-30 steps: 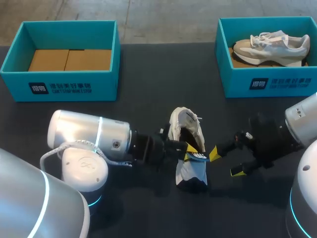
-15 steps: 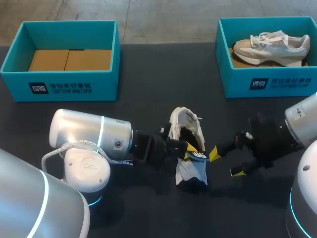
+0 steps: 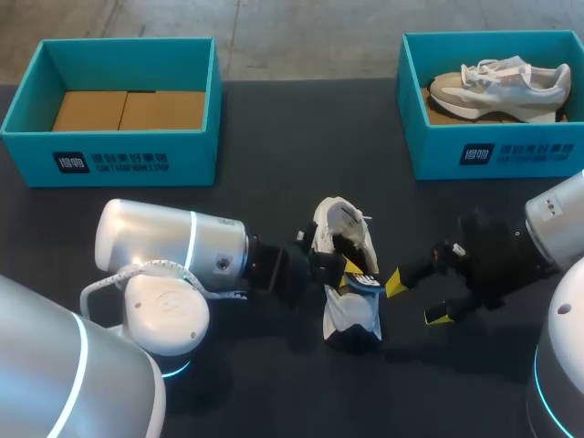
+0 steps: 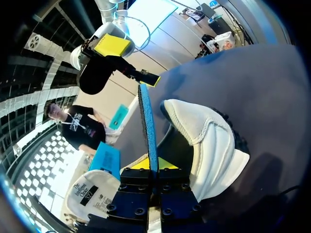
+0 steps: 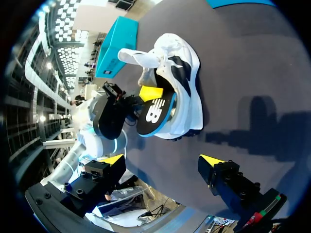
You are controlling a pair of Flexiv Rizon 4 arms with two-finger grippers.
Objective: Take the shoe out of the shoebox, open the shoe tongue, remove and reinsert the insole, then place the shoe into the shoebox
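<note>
A white sneaker (image 3: 350,318) lies in the middle of the dark table, its tongue pulled open. Coming in from the left, my left gripper (image 3: 351,271) sits over the shoe's opening, shut on the black, blue-edged insole (image 3: 367,282), which sticks partly out of the shoe. In the left wrist view the insole (image 4: 147,124) stands edge-on between my fingers (image 4: 153,167), next to the sneaker (image 4: 211,145). To the right of the shoe my right gripper (image 3: 415,298) is open and holds nothing. Its view shows the sneaker (image 5: 187,73) and insole (image 5: 154,115) ahead of its spread tips (image 5: 163,162).
A teal shoebox (image 3: 137,155) with a cardboard lining stands at the back left. A second teal box (image 3: 497,151) at the back right holds another light sneaker (image 3: 502,82). Bare table lies between the boxes and in front of the shoe.
My left arm has edged a little to the right, towards the shoe, still holding the insole. The right arm has not moved.
</note>
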